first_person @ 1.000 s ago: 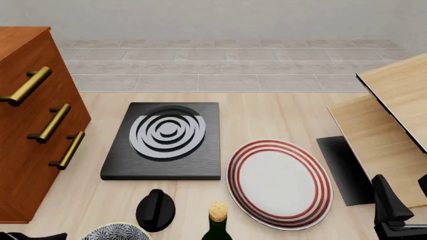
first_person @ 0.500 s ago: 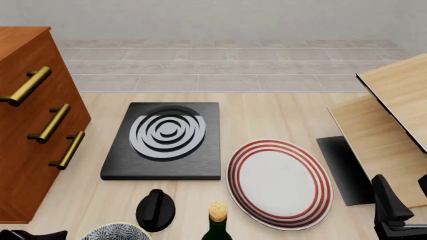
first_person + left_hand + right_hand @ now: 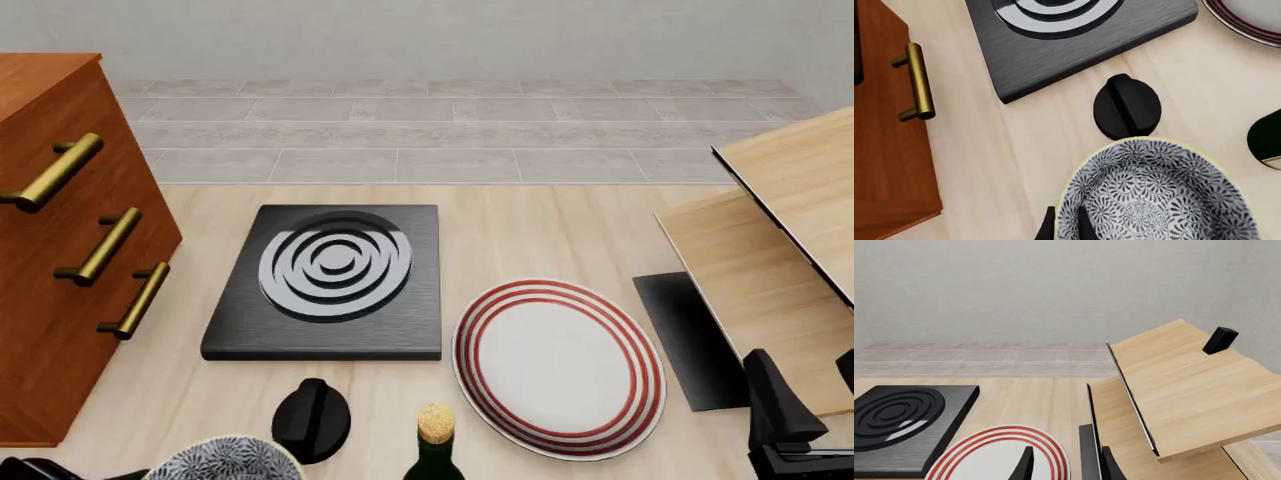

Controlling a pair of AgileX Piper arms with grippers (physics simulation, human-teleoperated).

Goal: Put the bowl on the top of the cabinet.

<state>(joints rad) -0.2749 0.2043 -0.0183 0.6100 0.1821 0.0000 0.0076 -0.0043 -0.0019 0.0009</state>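
The bowl (image 3: 1157, 195) wore a dense black-and-white floral pattern with a thin yellow rim. Beside it sat a plain black knob (image 3: 1126, 106). Beyond the bowl, the hob (image 3: 328, 280) was dark grey with white concentric rings, the plate (image 3: 558, 366) white with red rings, the cabinet (image 3: 54, 240) reddish-brown with brass handles.

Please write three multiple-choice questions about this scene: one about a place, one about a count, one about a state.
1. Where does the black round knob lie?
A. beside the patterned black-and-white bowl
B. on the red-ringed white plate
C. on the reddish-brown wooden cabinet

2. How many brass bar handles show on the cabinet?
A. one
B. three
C. five

3. Where is the bowl now?
A. on the cabinet top
B. on the black stove plate
C. low at the near edge, at the left claw

Key: 1 A, front view shows them adjacent; 2 B, three bars visible; 3 C, cabinet top bare.
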